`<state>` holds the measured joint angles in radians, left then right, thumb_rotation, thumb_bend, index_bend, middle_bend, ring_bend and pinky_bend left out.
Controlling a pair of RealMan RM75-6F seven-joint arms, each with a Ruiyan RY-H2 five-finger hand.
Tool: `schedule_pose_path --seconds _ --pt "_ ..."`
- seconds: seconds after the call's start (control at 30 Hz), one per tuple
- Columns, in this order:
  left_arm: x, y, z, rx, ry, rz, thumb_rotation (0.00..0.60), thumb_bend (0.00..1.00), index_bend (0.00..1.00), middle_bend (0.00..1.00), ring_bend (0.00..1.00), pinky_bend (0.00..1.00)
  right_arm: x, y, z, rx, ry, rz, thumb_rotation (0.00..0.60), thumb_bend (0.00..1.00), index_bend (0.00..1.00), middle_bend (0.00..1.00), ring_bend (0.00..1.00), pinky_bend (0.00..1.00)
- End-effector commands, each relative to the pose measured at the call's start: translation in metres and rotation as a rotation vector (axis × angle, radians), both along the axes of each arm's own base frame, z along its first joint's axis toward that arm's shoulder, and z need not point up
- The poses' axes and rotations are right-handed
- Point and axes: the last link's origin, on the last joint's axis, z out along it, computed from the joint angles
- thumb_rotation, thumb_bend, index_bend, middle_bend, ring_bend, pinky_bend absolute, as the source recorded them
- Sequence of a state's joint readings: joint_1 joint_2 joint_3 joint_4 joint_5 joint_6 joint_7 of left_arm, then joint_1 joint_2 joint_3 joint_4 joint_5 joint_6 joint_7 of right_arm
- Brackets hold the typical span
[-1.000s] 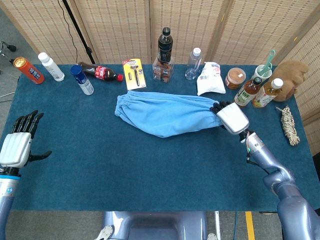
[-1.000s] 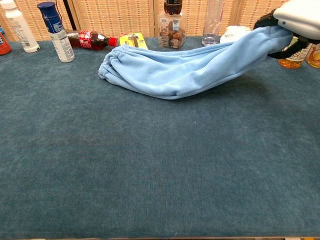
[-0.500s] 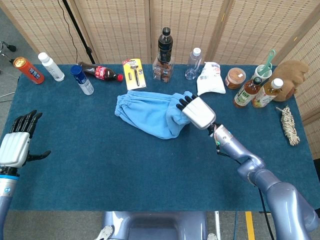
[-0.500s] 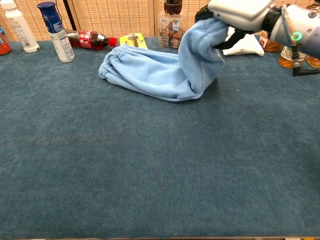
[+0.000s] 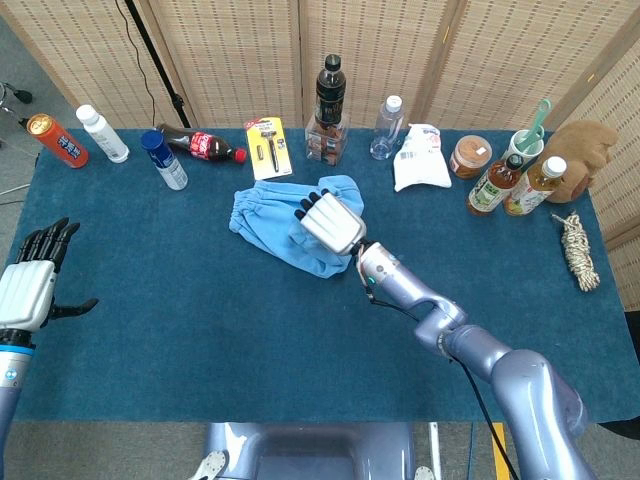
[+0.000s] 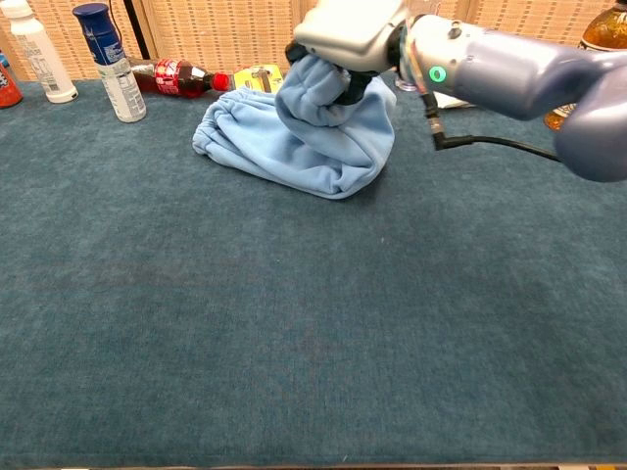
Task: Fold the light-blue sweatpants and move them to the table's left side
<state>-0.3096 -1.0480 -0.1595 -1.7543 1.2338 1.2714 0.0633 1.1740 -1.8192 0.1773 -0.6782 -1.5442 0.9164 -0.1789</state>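
The light-blue sweatpants lie bunched at the table's middle back, doubled over on themselves. My right hand grips the leg end of the pants and holds it above the waistband half, its arm stretched across the table from the right. My left hand hovers open at the table's left edge, fingers apart, holding nothing; the chest view does not show it.
Along the back stand an orange can, a white bottle, a blue-capped bottle, a lying cola bottle, a razor pack, a dark bottle, a clear bottle, a white bag, and tea bottles.
My right hand has carried the leg end leftward over the pants, folding them in half. The left hand has barely moved.
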Motion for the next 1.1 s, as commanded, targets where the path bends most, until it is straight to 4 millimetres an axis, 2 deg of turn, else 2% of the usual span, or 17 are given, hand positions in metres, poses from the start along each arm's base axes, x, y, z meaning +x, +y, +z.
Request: schedule_pose_path --seconds 0.03,0.3,0.37,0.47,0.53,0.57,0.73,0.83,0.9,1.1 --pt "-0.001 0.000 0.000 0.001 0.000 0.003 0.600 0.06 0.00 0.00 0.00 0.00 0.009 -0.004 -0.009 -0.007 0.010 -0.027 0.600 0.89 0.64 0.42 0.43 0.58" --pt "-0.004 0.002 0.003 0.011 -0.009 0.023 0.600 0.06 0.00 0.00 0.00 0.00 0.024 -0.004 -0.030 -0.038 0.022 -0.042 0.600 0.89 0.62 0.41 0.41 0.57" --pt "-0.005 0.003 0.003 0.009 -0.008 0.025 0.600 0.06 0.00 0.00 0.00 0.00 0.028 -0.005 -0.034 -0.053 0.006 -0.054 0.600 0.85 0.59 0.38 0.38 0.57" --pt "-0.006 0.004 0.002 0.009 -0.005 0.029 0.600 0.06 0.00 0.00 0.00 0.00 0.032 -0.006 -0.037 -0.079 -0.018 -0.071 0.600 0.63 0.52 0.33 0.33 0.56" --pt "-0.006 0.005 0.002 0.007 -0.005 0.031 0.600 0.06 0.00 0.00 0.00 0.00 0.033 -0.007 -0.039 -0.090 -0.024 -0.080 0.600 0.48 0.43 0.27 0.26 0.52" --pt "-0.006 0.005 0.002 0.006 -0.004 0.031 0.600 0.06 0.00 0.00 0.00 0.00 0.034 -0.007 -0.040 -0.092 -0.025 -0.083 0.600 0.44 0.40 0.25 0.23 0.50" --pt "-0.007 0.006 0.002 0.007 -0.004 0.034 0.600 0.06 0.00 0.00 0.00 0.00 0.033 -0.007 -0.047 -0.072 -0.041 -0.116 0.600 0.04 0.09 0.01 0.03 0.33" --pt "-0.008 0.007 0.002 0.007 -0.003 0.036 0.600 0.06 0.00 0.00 0.00 0.00 0.038 -0.004 -0.050 -0.068 -0.072 -0.110 0.600 0.00 0.00 0.00 0.00 0.23" --pt "-0.007 0.007 0.001 0.003 0.000 0.035 0.600 0.06 0.00 0.00 0.00 0.00 0.040 -0.004 -0.049 -0.082 -0.081 -0.109 0.600 0.00 0.00 0.00 0.00 0.19" --pt "-0.006 0.007 -0.001 -0.004 0.007 0.033 0.600 0.06 0.00 0.00 0.00 0.00 0.042 -0.009 -0.040 -0.143 -0.159 -0.155 0.600 0.00 0.00 0.00 0.00 0.18"
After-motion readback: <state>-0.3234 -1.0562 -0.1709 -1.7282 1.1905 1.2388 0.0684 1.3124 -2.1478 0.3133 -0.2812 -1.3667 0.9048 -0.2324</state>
